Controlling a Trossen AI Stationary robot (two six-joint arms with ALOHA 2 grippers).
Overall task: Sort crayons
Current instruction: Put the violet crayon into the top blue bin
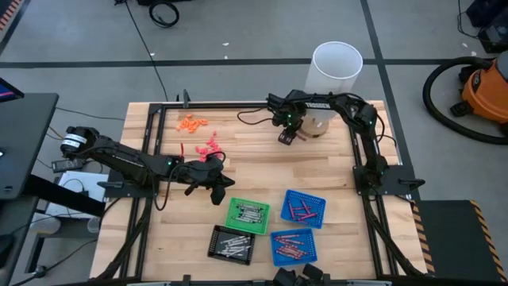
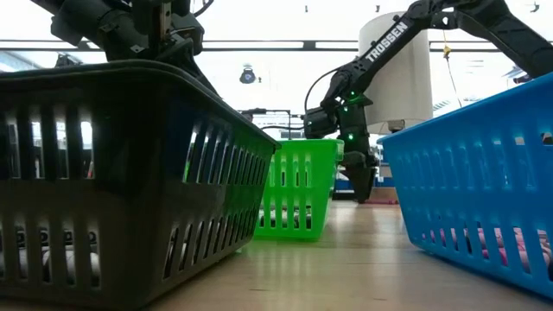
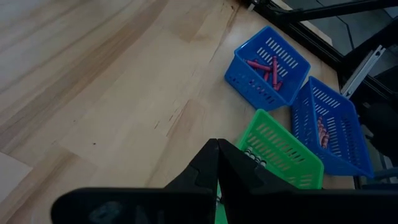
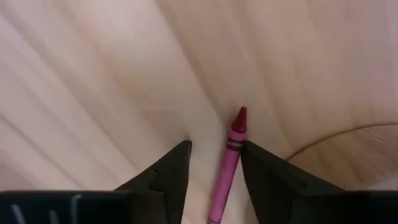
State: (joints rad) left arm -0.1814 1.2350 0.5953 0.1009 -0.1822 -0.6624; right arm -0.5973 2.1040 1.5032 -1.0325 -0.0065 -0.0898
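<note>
A dark red crayon [image 4: 229, 163] lies on the wooden table near its far edge, with the tip pointing away from my right gripper. My right gripper [image 4: 214, 163] is open and points down close over the table [image 1: 286, 137], one finger on each side of the crayon and close to it. My left gripper [image 1: 214, 189] is shut and empty, hovering just left of the green tray [image 1: 248, 214]; its shut fingers show in the left wrist view [image 3: 217, 163]. Grey crayons lie in the green tray and the black tray [image 1: 231, 243]. Dark red ones lie in two blue trays [image 1: 304, 208] [image 1: 293, 246].
A tall white bucket [image 1: 337, 65] stands at the far edge, right behind my right gripper. Tiny orange bits [image 1: 192, 122] and coral-pink bits [image 1: 210, 149] lie at the far left. The trays cluster at the near middle. Bare wood lies between them and the far edge.
</note>
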